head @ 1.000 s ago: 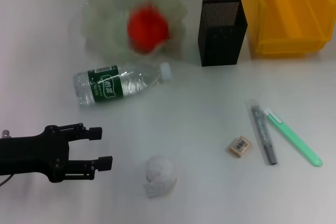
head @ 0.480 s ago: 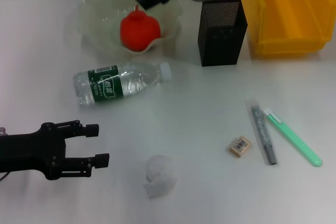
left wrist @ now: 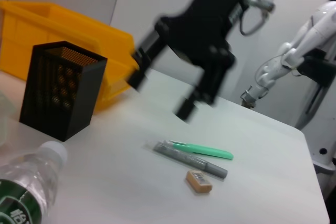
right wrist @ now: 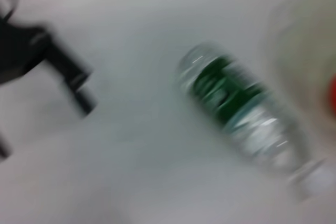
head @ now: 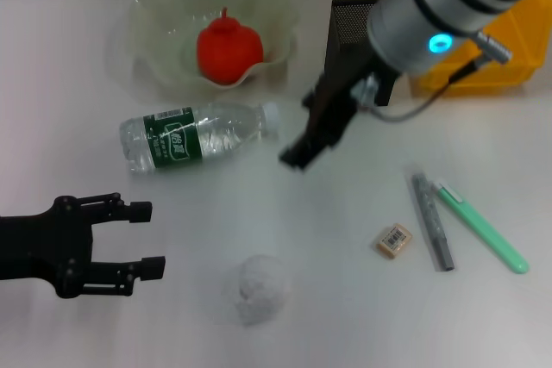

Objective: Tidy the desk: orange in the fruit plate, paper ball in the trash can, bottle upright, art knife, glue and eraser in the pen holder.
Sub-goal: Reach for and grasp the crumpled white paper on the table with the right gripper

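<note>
The orange [head: 229,51] is held in the fruit plate [head: 155,19]; the bottle [head: 197,136] is laid before it, the pen holder [head: 355,32] to its right.

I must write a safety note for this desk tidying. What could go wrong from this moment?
1. The bottle lies on its side next to the fruit plate; a nudge from the right gripper above the table beside its cap could roll it.
2. The paper ball is light and sits near the open left gripper; a poor grasp may push it away.
3. The eraser is tiny and flat on the table, so it may slip when picked.
</note>
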`<state>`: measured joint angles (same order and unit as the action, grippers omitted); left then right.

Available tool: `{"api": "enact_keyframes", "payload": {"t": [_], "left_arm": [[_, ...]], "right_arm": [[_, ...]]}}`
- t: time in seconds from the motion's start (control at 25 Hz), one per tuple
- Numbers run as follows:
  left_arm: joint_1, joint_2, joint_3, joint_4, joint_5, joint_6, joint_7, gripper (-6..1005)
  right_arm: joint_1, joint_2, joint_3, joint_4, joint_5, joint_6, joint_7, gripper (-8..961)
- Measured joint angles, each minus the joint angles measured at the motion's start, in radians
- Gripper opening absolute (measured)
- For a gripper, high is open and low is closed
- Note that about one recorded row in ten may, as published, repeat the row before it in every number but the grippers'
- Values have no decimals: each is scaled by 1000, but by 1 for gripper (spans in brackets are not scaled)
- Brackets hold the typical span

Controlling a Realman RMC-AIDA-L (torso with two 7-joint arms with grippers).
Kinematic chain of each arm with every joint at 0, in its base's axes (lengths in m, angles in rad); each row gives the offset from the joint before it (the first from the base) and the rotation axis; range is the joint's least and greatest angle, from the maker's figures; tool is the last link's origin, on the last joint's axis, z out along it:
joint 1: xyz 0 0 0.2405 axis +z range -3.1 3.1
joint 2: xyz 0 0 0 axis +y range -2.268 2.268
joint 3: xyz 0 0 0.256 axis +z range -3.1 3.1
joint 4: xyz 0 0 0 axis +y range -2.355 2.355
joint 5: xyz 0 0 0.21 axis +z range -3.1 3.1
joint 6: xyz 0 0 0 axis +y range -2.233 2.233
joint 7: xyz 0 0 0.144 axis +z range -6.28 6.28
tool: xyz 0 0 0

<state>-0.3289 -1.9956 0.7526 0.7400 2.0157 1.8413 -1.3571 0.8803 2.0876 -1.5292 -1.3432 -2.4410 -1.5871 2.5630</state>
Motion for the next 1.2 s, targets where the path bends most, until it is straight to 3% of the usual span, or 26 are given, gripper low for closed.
{"api": "enact_keyframes", "payload": {"t": [0.16,0.4,0.76,1.2], "left_arm": [[10,16,-1,-5,6,10,8,764],[24,16,-3,-5,11,4,9,762],[40,15,-6,-8,11,4,9,758],[45,15,-6,-9,12,1,9,753]], "right_arm": [[12,2,-96,8,62,-66,17,816],[38,4,-243,21,97,-72,27,813],[141,5,-485,116,183,52,91,810],[189,5,-608,156,187,131,141,805]]}}
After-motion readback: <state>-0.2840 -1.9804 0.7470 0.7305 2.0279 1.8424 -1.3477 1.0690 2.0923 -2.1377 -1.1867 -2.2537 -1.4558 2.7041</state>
